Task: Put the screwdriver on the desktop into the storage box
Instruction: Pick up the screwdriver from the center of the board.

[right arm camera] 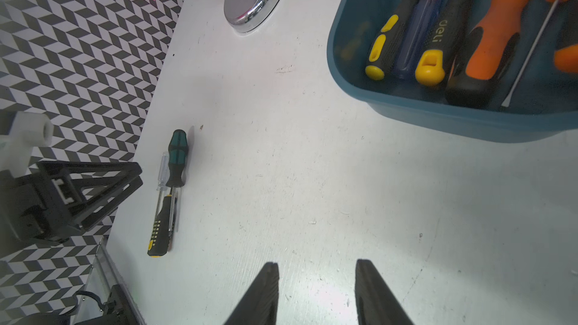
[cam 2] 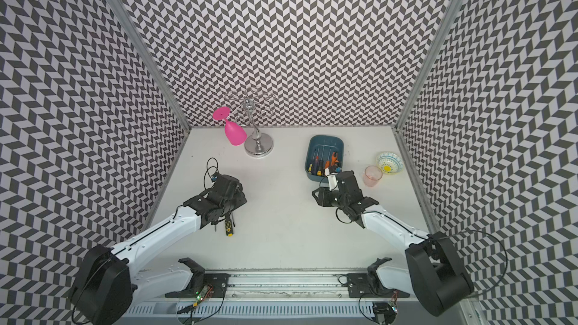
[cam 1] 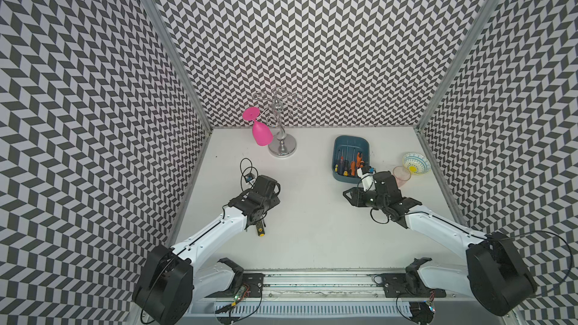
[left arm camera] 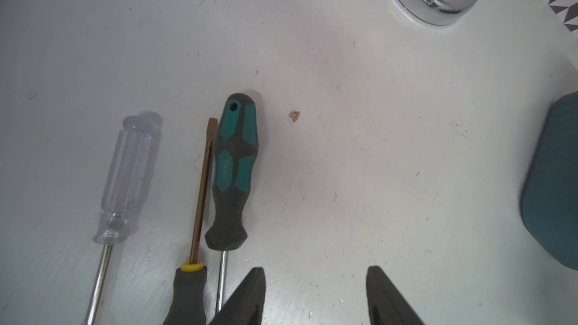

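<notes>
Three screwdrivers lie side by side on the white desktop (cam 1: 312,214): a teal-and-black one (left arm camera: 234,164), a clear-handled one (left arm camera: 128,176) and a black one with a yellow collar (left arm camera: 189,295). My left gripper (left arm camera: 316,272) hovers open just beside them, with only bare table between its fingers. One fingertip (left arm camera: 256,276) is close to the teal screwdriver's shaft. The dark teal storage box (cam 1: 350,145) holds several screwdrivers. My right gripper (right arm camera: 316,265) is open and empty over the table, short of the storage box (right arm camera: 438,114). It sees the three screwdrivers (right arm camera: 176,157) far off.
A chrome glass rack (cam 1: 282,146) with a pink glass (cam 1: 261,134) hanging on it stands at the back left. A patterned bowl (cam 1: 415,164) and a pale pink cup (cam 1: 402,175) sit right of the box. Chevron walls close three sides.
</notes>
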Tool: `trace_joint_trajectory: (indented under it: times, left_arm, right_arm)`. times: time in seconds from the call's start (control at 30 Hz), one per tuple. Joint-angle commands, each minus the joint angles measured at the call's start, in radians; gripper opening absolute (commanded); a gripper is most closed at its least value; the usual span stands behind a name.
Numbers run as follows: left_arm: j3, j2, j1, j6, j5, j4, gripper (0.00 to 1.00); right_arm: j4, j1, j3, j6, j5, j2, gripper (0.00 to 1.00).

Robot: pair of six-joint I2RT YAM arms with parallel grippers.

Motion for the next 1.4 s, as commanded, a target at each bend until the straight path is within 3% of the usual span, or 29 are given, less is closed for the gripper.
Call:
trace_joint_trajectory:
  times: [0.0, 0.73, 1.37]
  left_arm:
    - [0.029, 0.036, 0.02, -0.009, -0.037, -0.041, 0.54]
    - [0.024, 0.2, 0.087, -0.052, -0.082, -0.057, 0.49]
    - [0.011, 0.26, 0.082, -0.015, -0.016, 0.023, 0.42]
  right_arm:
    - [0.055, 0.008, -0.006, -0.012, -0.012, -0.002, 0.43]
    - [0.096, 0.009, -0.032, -0.003, -0.032, 0.015, 0.43]
    - [0.117, 0.007, -0.035, 0.005, -0.037, 0.045, 0.43]
